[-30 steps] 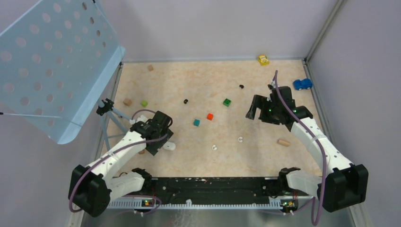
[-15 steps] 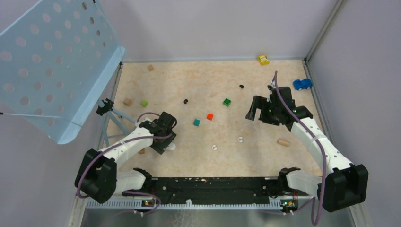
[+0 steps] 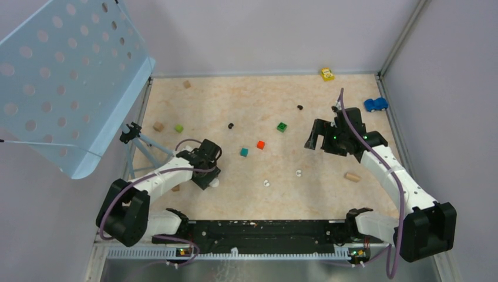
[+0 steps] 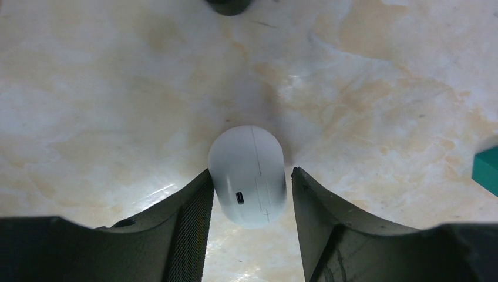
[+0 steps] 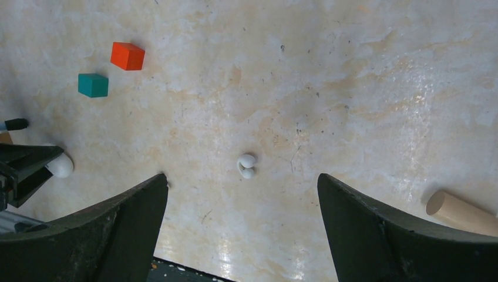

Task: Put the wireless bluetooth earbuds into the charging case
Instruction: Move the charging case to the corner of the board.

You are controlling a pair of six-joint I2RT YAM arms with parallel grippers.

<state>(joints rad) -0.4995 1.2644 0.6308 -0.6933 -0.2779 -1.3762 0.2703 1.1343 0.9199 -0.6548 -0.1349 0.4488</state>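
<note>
The white charging case (image 4: pixel 249 176) lies closed on the table between the fingers of my left gripper (image 4: pixel 251 171), which is half open. The left finger touches the case and the right finger stands a hair off it. In the top view the case (image 3: pixel 215 182) is at the tip of my left gripper (image 3: pixel 207 176). Two white earbuds (image 3: pixel 299 173) (image 3: pixel 266 183) lie in the near middle, and two black earbuds (image 3: pixel 231 126) (image 3: pixel 300 107) lie farther back. My right gripper (image 3: pixel 314 139) is open wide and empty above one white earbud (image 5: pixel 246 165).
Orange (image 3: pixel 260 144), teal (image 3: pixel 244 151), green (image 3: pixel 282 126) and light green (image 3: pixel 178 127) cubes are scattered mid-table. A wooden cylinder (image 3: pixel 352 176) lies at the right, and toy cars (image 3: pixel 375 104) (image 3: pixel 327 74) at the back right. A blue perforated panel (image 3: pixel 64 76) on a stand overhangs the left edge.
My left gripper has come down around the charging case. The right arm has not moved.
</note>
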